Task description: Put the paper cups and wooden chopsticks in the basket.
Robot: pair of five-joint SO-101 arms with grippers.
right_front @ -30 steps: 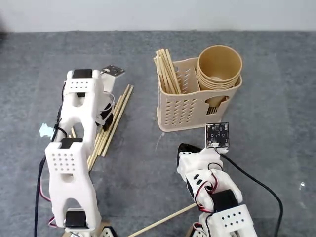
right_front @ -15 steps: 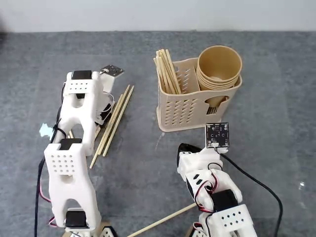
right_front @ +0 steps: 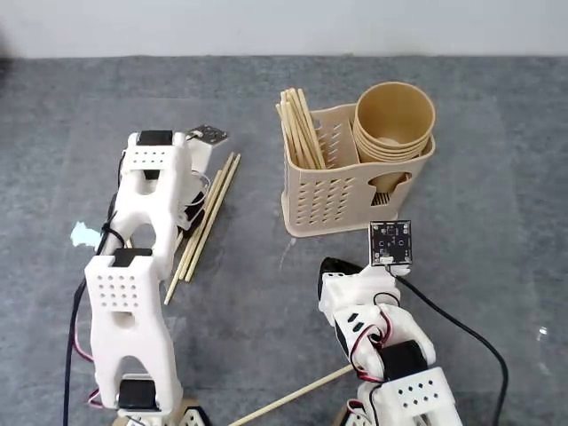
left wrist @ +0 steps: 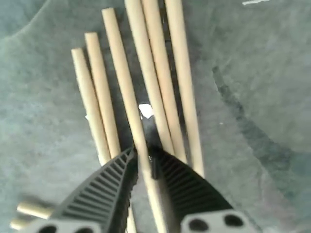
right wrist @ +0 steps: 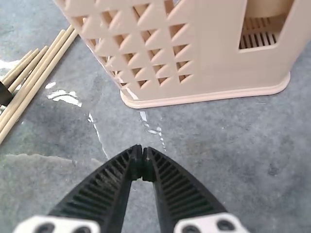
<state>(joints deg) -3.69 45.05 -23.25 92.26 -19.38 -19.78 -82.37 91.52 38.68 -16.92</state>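
since the left gripper (left wrist: pixel 143 154) is nipped nearly shut on one wooden chopstick (left wrist: pixel 121 77) among the loose bundle (right_front: pixel 209 206) lying left of the basket (right_front: pixel 333 204), lift straight up and slowly, so neighbouring sticks don't drag. the right gripper (right wrist: pixel 142 162) is closed on nothing, near the basket's foot.

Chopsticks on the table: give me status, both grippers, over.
Left gripper shut on one chopstick of the loose pile. Right gripper shut, empty, facing the basket. Paper cups in basket. One stray chopstick by the right arm's base.
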